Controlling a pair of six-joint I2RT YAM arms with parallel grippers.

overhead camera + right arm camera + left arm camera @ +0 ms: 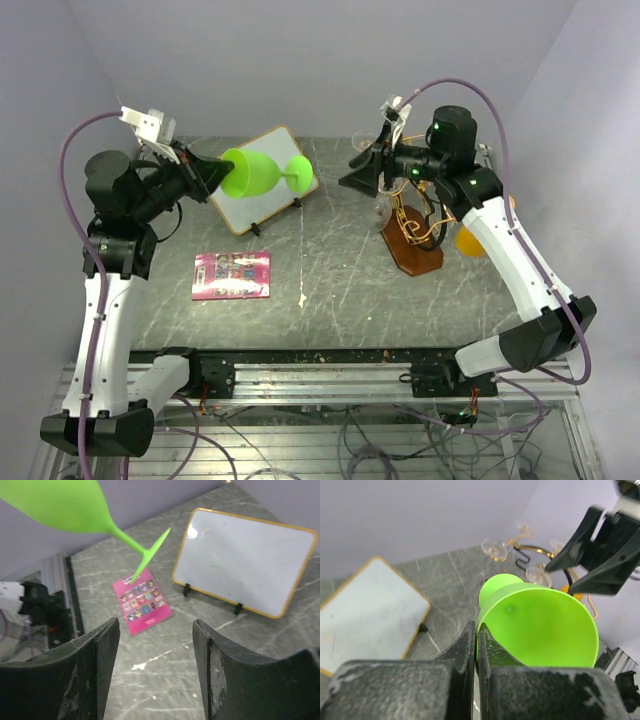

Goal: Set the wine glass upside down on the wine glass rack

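On the grey worktop (340,290), nearest the arms, a pink picture card (232,275) lies flat. The pictures on it are too small to make out.

Above and behind it, the left hand (215,178) is up in the air. Its two fingers (470,655) are pressed tight on the rim of the green wine glass (255,173), with only the thin green wall between them. The glass lies on its side, not touching the worktop, and its foot points toward the right arm. From the left wrist, the bowl hides the stem and part of the foot.

Behind the glass stands a small whiteboard (250,205) with a yellow edge. It leans back, and the glass covers part of it.

The right hand (360,170) is also in the air, its fingers wide apart and holding nothing.

The wine glass rack (412,240) stands under and behind the right arm. Only its brown base and some gold curls show. Something orange (468,240) peeks out beside the arm, but it is too hidden to tell what it is
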